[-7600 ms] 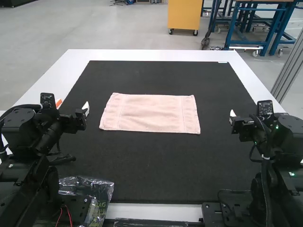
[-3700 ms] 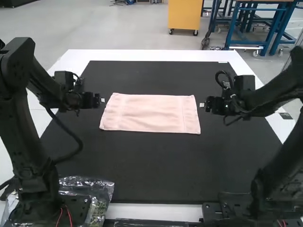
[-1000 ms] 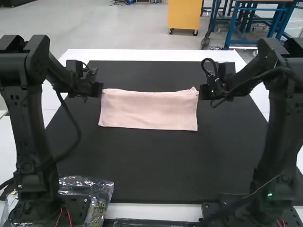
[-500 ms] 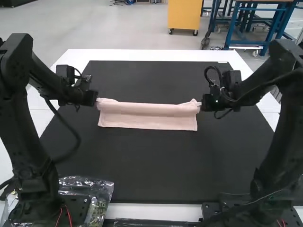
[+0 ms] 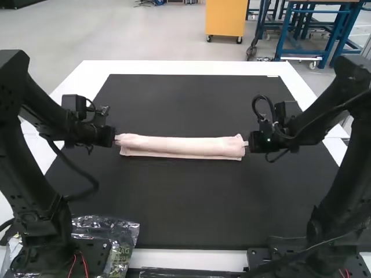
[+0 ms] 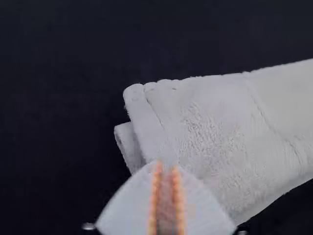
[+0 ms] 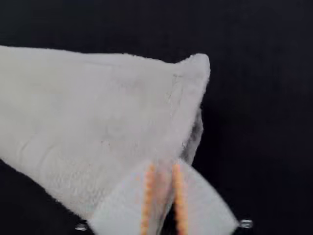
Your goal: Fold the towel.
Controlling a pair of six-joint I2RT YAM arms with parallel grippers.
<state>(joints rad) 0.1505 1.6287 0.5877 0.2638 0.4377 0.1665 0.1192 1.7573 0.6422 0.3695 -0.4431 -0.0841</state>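
Grey floor (image 5: 133,29) is reflecting soft light behind the white counter (image 5: 185,67). Black mat (image 5: 185,202) is covering most of its top. Yellow-orange cabinet (image 5: 224,18) is standing on casters, blue-framed wheeled table (image 5: 284,33) sitting to its right.

Here's the black, chunky-jointed left arm (image 5: 30,156) with its thick black cable (image 5: 74,168) and thin red wires (image 5: 85,263), facing a black right arm (image 5: 342,168) sporting a looped black cable (image 5: 262,97), both tipped with tapered white fingers (image 6: 127,210) and ribbed orange pads (image 6: 154,200).

Towel (image 5: 182,146) cut off by wrist views' edges, underside hidden (left arm (image 5: 43,113) cropped too, high view).
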